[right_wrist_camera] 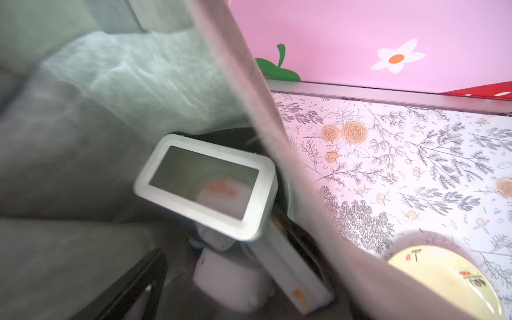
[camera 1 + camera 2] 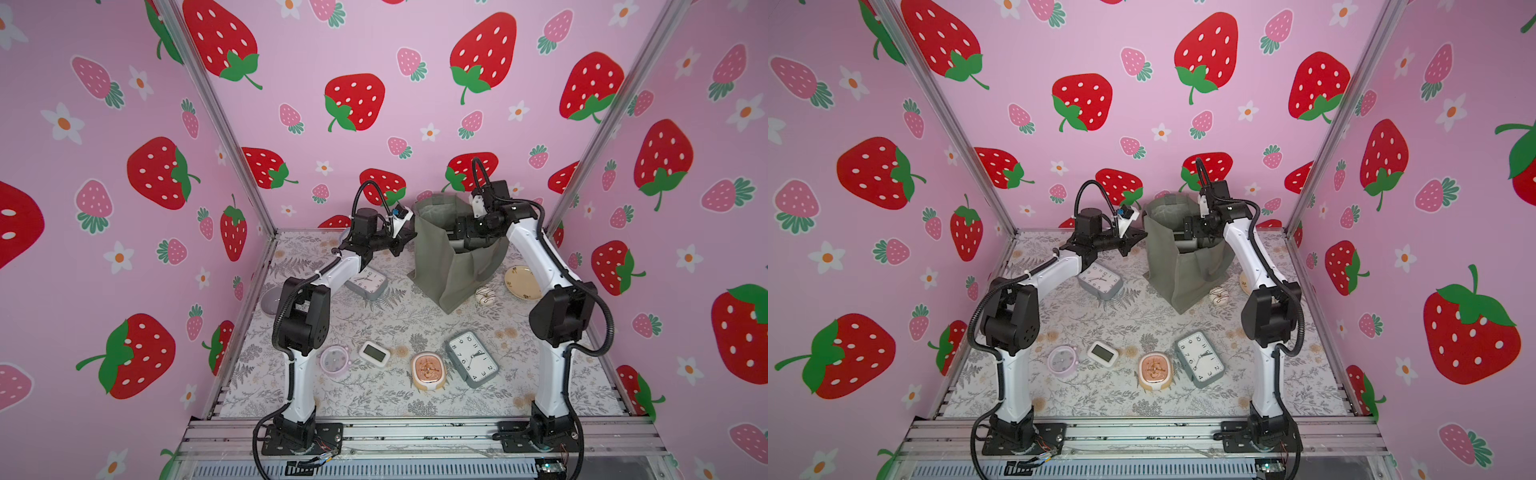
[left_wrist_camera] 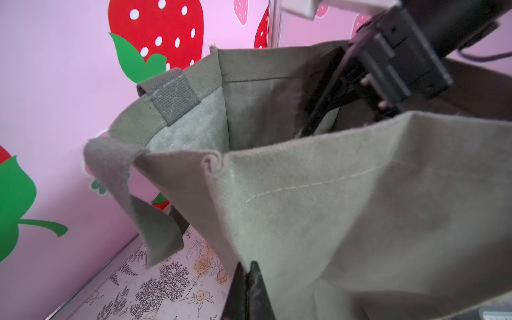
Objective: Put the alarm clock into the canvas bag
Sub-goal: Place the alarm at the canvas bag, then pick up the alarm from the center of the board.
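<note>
My left jaws are together, pinched on a fold of the canvas bag (image 2: 453,270) at its left wall. In the left wrist view the fingers (image 3: 249,293) meet on the cloth (image 3: 332,207) and the mouth of the bag gapes wide. The bag stands upright near the far edge of the worktop (image 2: 395,316), about midway along it, as both top views show (image 2: 1183,274).

My right jaws reach down through the mouth of the bag, and they stand apart. In the right wrist view one dark finger (image 1: 133,282) shows low in the picture, clear of the alarm clock (image 1: 205,185). That clock is a white case with a blank grey screen. It is tilted and blurred, inside the bag with the grey cloth (image 1: 83,110) around it, above some pale boxy things I cannot name.

Outside the bag, a grey clock (image 2: 368,282) lies under my left arm. Along the front edge lie a lilac round clock (image 2: 334,360), a small white clock (image 2: 374,352), a peach clock (image 2: 428,371) and a large grey clock (image 2: 471,359). A yellow plate (image 2: 521,282) sits by the right edge, and a small iced doughnut (image 2: 485,296) lies just beside the bag's foot.
</note>
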Controlling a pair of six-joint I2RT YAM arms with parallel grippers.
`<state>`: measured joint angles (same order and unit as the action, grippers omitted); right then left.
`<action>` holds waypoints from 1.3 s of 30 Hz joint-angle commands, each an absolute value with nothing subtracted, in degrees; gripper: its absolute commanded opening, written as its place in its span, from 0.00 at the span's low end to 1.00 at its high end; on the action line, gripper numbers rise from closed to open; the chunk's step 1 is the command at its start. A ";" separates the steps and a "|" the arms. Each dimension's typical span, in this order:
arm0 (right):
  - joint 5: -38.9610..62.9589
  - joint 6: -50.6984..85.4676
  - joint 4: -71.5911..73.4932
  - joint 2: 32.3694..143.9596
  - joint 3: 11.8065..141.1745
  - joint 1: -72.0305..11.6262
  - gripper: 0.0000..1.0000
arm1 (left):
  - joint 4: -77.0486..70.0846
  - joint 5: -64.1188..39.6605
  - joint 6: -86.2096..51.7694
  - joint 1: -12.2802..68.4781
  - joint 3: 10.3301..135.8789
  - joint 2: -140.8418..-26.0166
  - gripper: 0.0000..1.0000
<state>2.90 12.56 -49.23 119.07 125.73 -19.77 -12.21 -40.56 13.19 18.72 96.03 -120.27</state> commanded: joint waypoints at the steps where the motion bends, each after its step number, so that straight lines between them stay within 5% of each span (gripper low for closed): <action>1: -0.09 13.72 -46.77 111.04 123.53 -20.12 1.00 | -14.28 -41.39 12.66 18.37 95.90 -118.08 0.00; 4: 0.23 14.41 -44.42 105.59 119.42 -20.54 1.00 | -14.30 -41.37 12.34 18.46 95.89 -117.95 0.05; 12: 1.70 16.64 -33.71 93.01 101.61 -21.71 1.00 | -13.05 -36.00 7.56 17.89 95.09 -113.81 0.64; 22: 6.23 18.13 -24.69 81.29 85.78 -21.71 1.00 | -4.06 -10.87 -12.59 17.65 76.08 -93.45 0.83; 26: 9.49 18.04 -21.74 78.05 81.64 -22.21 1.00 | 5.46 -3.98 -20.33 17.70 72.07 -88.90 0.99; 39: 19.60 7.17 -19.25 73.02 73.62 -32.09 0.91 | 16.59 -2.93 -29.65 17.21 58.42 -76.69 0.98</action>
<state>16.27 12.21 -20.23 74.50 75.77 -29.50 12.32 -2.63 -25.93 17.45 59.83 -79.59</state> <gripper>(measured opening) 0.916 0.987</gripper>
